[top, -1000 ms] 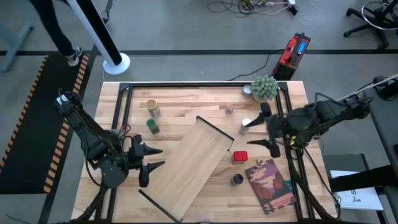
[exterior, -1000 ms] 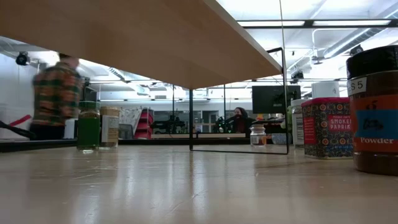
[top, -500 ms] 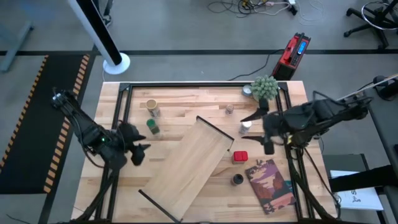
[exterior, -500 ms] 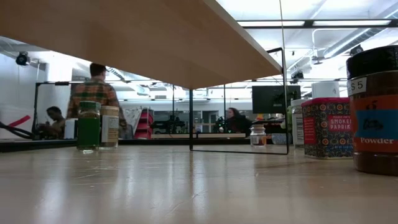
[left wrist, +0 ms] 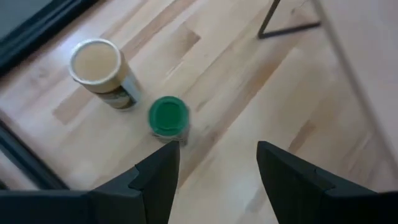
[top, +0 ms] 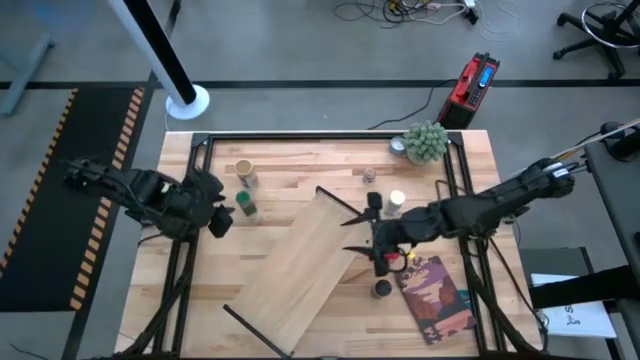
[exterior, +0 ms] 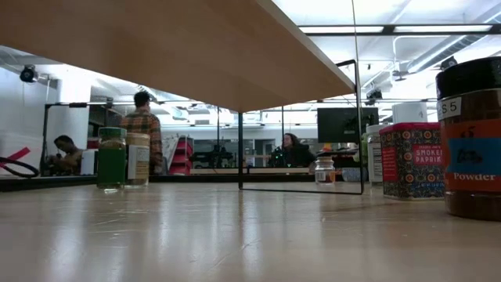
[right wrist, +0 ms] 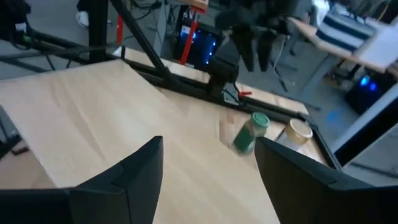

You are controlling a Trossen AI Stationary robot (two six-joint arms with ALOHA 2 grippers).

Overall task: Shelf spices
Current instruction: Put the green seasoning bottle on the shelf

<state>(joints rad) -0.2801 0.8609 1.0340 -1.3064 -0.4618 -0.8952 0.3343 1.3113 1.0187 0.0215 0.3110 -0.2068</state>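
Note:
The shelf (top: pixel 300 268), a pale board on thin black rails, stands slantwise mid-table. The green-topped jar (top: pixel 246 207) and tan-topped jar (top: pixel 244 172) stand upright at the far left. My left gripper (top: pixel 222 213) is open just left of the green-topped jar (left wrist: pixel 168 116). My right gripper (top: pixel 365 228) is open over the shelf's right end (right wrist: pixel 112 124). The red jar (top: pixel 390 256) is partly hidden under the right arm. The black-topped jar (top: pixel 381 289), white-topped jar (top: pixel 396 200) and clear glass jar (top: pixel 370 176) stand nearby.
A fuzzy green plant (top: pixel 425 140) stands at the far right corner. A reddish-brown book (top: pixel 435 295) lies at the near right. Black frame rails (top: pixel 300 137) run along the table's edges. People show in the room behind (exterior: pixel 143 133).
My left gripper has swung from near the table's near-left edge toward the far edge, up to the green-topped jar. My right gripper has reached from the right side toward the table's left, out over the shelf's right end. The jars and the shelf have stayed put.

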